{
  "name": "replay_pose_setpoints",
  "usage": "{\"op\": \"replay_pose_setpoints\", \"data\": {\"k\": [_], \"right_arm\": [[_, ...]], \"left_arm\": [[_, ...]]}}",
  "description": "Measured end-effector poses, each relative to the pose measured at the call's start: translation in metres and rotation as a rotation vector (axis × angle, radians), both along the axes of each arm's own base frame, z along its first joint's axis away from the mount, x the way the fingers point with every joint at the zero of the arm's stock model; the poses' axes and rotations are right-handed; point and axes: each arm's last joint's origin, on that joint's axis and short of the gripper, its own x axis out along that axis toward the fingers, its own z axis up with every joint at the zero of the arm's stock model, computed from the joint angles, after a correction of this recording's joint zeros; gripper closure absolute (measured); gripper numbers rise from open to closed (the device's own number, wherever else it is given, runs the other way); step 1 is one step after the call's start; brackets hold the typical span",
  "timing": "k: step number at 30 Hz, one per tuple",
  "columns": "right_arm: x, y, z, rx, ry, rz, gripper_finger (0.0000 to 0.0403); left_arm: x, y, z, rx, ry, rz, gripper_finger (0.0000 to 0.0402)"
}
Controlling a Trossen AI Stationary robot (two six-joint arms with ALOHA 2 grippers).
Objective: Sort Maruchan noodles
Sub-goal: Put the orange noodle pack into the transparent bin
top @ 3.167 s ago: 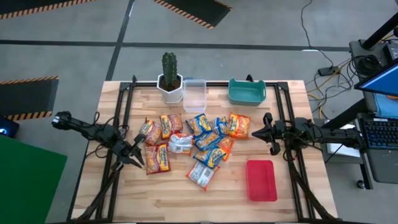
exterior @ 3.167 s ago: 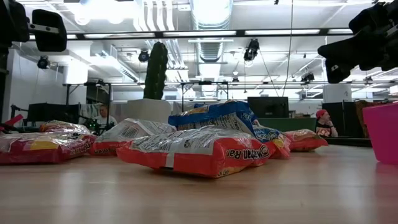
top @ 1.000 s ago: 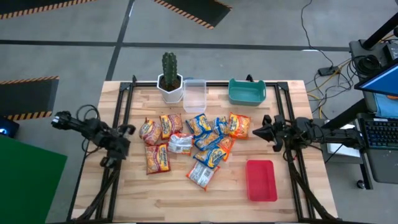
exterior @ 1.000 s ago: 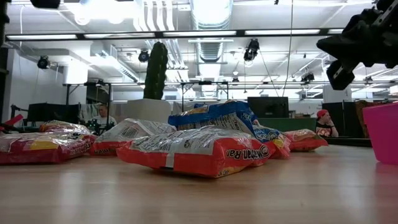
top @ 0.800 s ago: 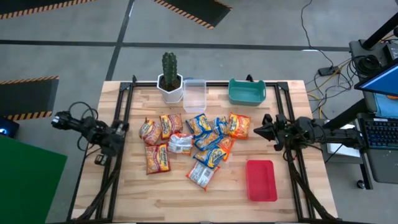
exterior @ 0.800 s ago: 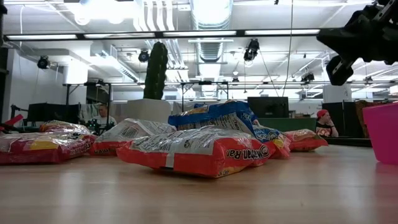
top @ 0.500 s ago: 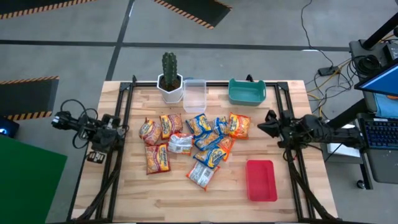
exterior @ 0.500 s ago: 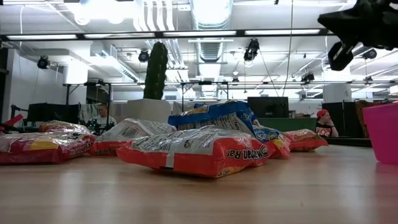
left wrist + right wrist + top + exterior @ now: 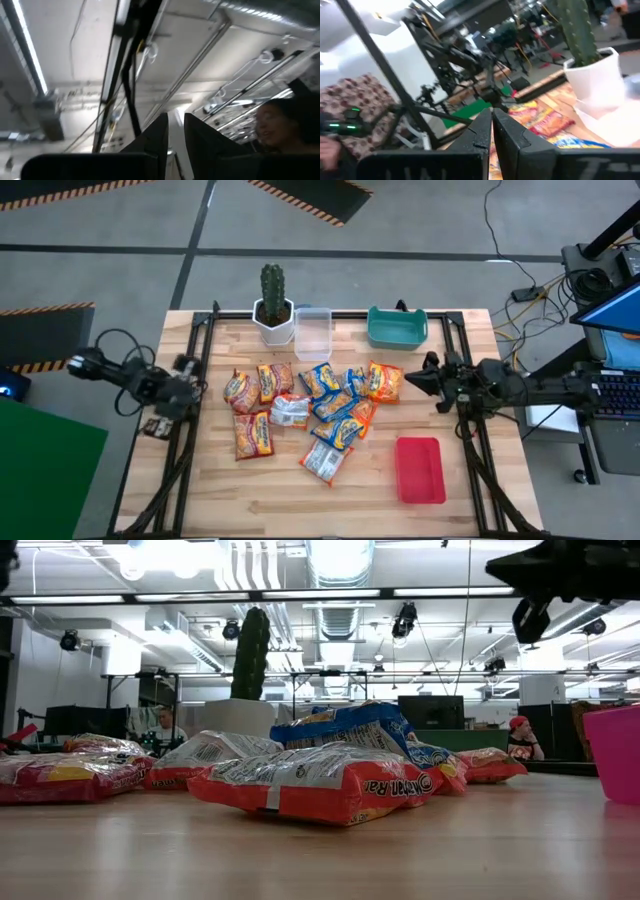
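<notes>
- Since the earlier frames, the left tool [image 9: 183, 366] had drawn back from the noodle packets to the table's left edge, its fingers slightly apart and holding nothing.
- The right tool [image 9: 407, 378] hung raised near the right edge, just beside the heap, with fingers pressed together and empty.
- The Maruchan noodles [image 9: 312, 412] lay in a loose heap at the table's [image 9: 270, 495] middle, between both tools.
- A red tray [image 9: 419, 470] lay toward the front right corner.
- A teal bin [image 9: 396, 328] stood at the back edge.

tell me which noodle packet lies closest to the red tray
The orange packet at the pile's lower right, partly under a blue one, just up and to the left of the red tray; every other packet lies farther from it.
</notes>
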Motion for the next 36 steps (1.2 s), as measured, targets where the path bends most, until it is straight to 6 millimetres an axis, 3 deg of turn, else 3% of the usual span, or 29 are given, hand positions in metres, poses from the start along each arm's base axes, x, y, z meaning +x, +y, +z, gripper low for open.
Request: {"op": "replay_pose_setpoints", "data": {"k": [4, 7, 10, 14, 26, 36], "right_arm": [[0.017, -0.001, 0.000, 0.014, 0.092, -0.002, 0.0394], [0.025, -0.001, 0.004, 0.040, 0.128, 0.000, 0.0394], [0.033, -0.002, 0.007, 0.070, 0.153, 0.000, 0.0394], [0.044, -0.002, 0.008, 0.096, 0.199, -0.002, 0.0394], [0.077, -0.004, 0.005, 0.102, 0.326, -0.008, 0.0394], [0.107, -0.005, 0.007, 0.105, 0.391, -0.011, 0.0394]], "left_arm": [[0.034, -0.005, 0.020, -0.116, 0.298, 0.140, 0.0357], [0.056, -0.005, 0.025, -0.167, 0.623, 0.352, 0.0357], [0.073, -0.005, 0.019, -0.193, 0.918, 0.581, 0.0357], [0.092, -0.009, 0.005, -0.125, 1.139, 0.729, 0.0357], [0.133, -0.024, -0.051, 0.090, 1.382, 0.797, 0.0357], [0.143, -0.028, -0.059, 0.167, 1.373, 0.801, 0.0357]]}}
